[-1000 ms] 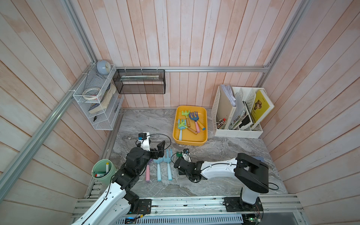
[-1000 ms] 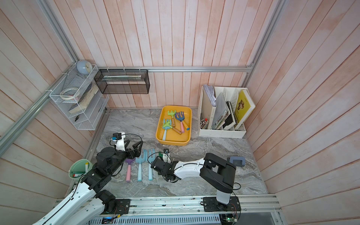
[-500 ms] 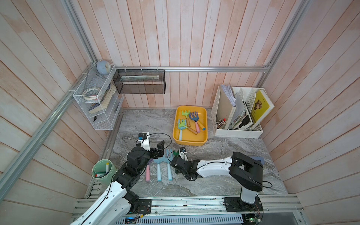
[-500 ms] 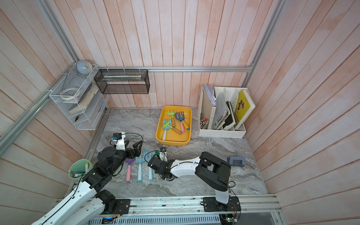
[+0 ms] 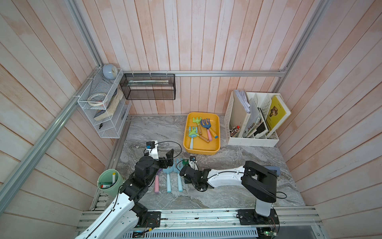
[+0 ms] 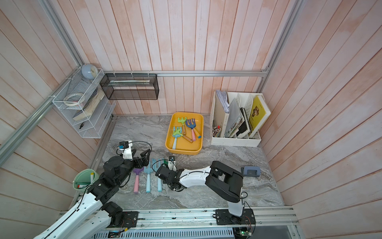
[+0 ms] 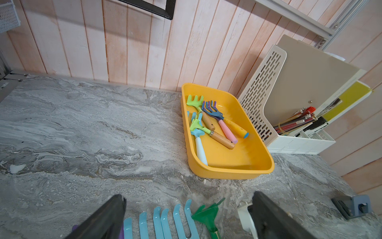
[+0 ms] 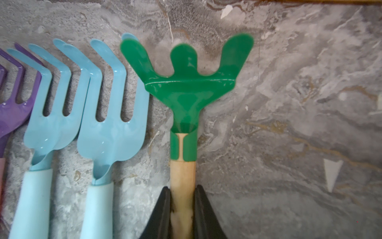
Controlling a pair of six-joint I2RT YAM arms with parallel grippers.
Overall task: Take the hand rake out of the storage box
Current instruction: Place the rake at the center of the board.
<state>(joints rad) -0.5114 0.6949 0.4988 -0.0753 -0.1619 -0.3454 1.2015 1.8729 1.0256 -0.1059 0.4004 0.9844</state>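
Fingers of the right gripper are clamped on the pale wooden handle of the green hand rake in the right wrist view, gripping behind its green collar. The rake is already out of the storage box and over bare desk, lined up beside 2 light blue rakes and a purple rake. 1 green tine overlaps a light blue tine tip. Whether they touch, or whether the head rests on the desk, I cannot tell.

As I judge it, the step in hand is the set-down. To do it well, lower until the handle lies flat and part the fingers only a little. Then back straight out along the handle so the neighbours are not nudged. No brand or mark shows on the head or handle.

From the left wrist view, the left gripper has its fingers wide apart and empty, above the tines of the row. The storage box lies beyond them and holds 5 other rakes. A white file organizer stands just beside the box, on the side away from the row. Nothing on the box or the rakes can be read.

Both top views put the row on the robot's side of the storage box, toward the left arm. The green hand rake is the row's member nearest the box. A yellow book in the organizer carries a dark picture, and any lettering on it is too small to read.
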